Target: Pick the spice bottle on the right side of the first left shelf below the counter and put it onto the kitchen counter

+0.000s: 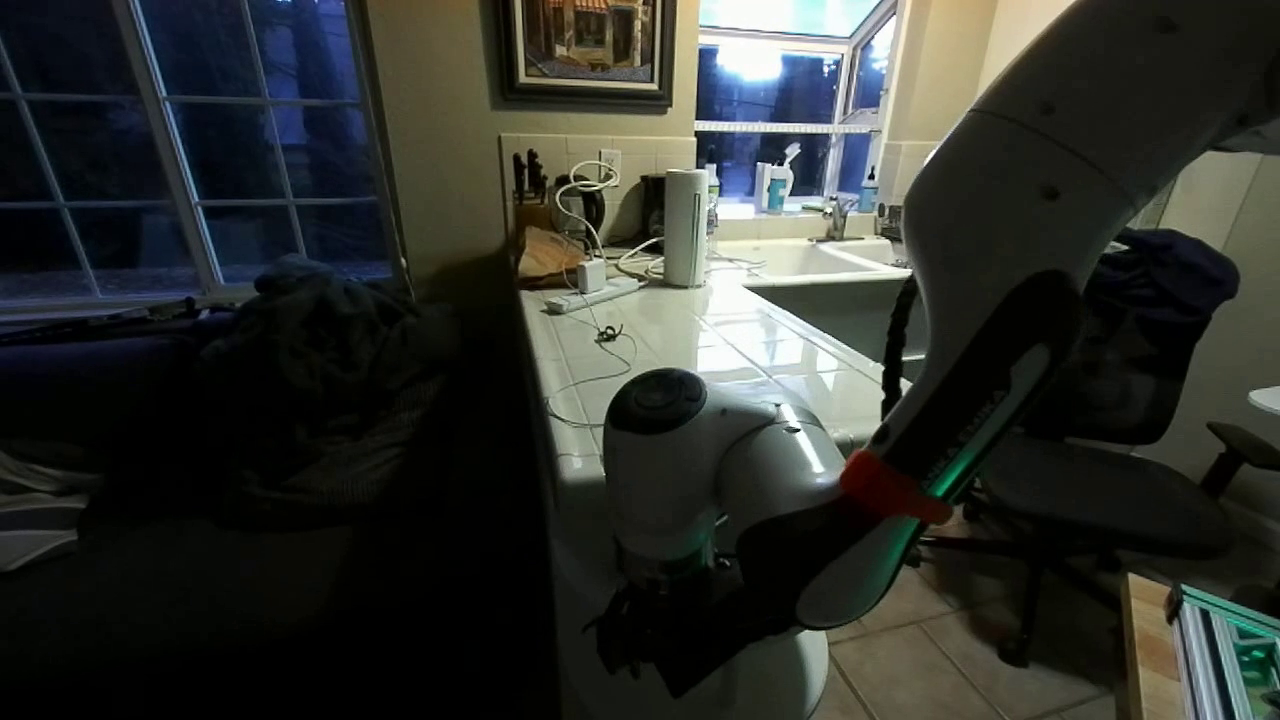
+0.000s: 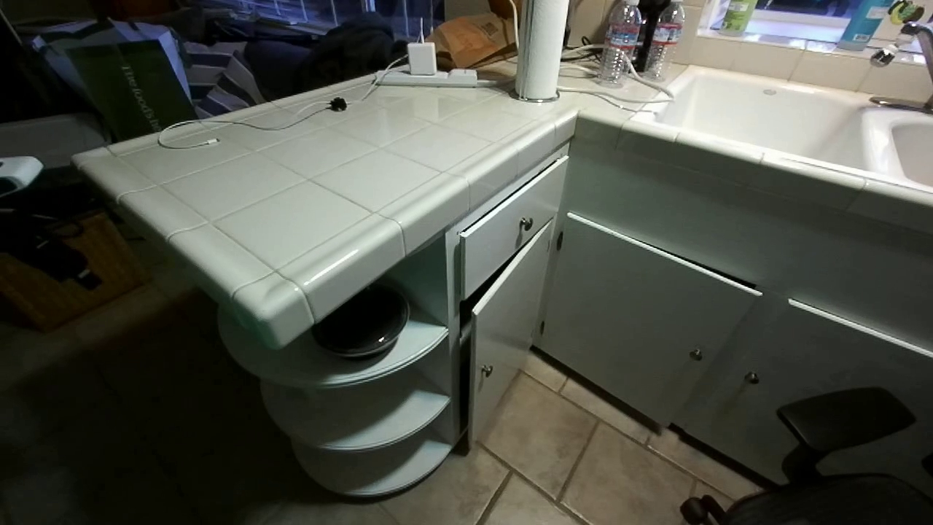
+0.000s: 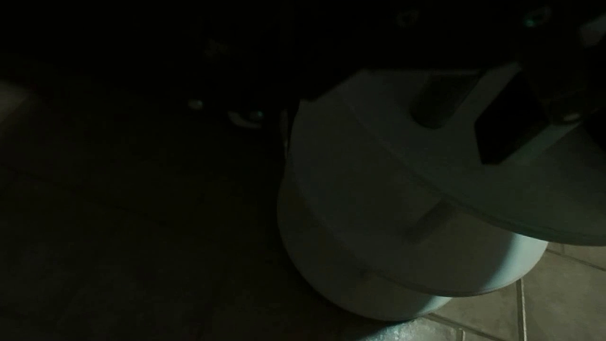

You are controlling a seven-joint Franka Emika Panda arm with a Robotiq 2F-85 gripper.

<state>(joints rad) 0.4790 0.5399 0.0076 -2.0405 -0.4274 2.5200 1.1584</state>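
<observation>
The white tiled kitchen counter (image 2: 342,168) shows in both exterior views (image 1: 690,330), with rounded shelves (image 2: 379,372) below its end. In the dark wrist view, a dark cylinder (image 3: 440,106), likely the spice bottle, seems to stand on the top shelf. My gripper (image 3: 378,137) comes in from the top there, its jaws wide apart. The cylinder shows between the fingers, nearer the right finger (image 3: 504,130), with a gap. In an exterior view my gripper (image 1: 645,650) is low by the counter's end, very dark. No spice bottle shows in the exterior views.
A dark bowl (image 2: 364,324) sits on the top shelf under the overhanging counter corner (image 2: 280,313). A cabinet door (image 2: 506,343) stands ajar beside the shelves. A cable (image 2: 270,125), power strip (image 2: 459,77) and paper towel roll (image 2: 541,51) are on the counter.
</observation>
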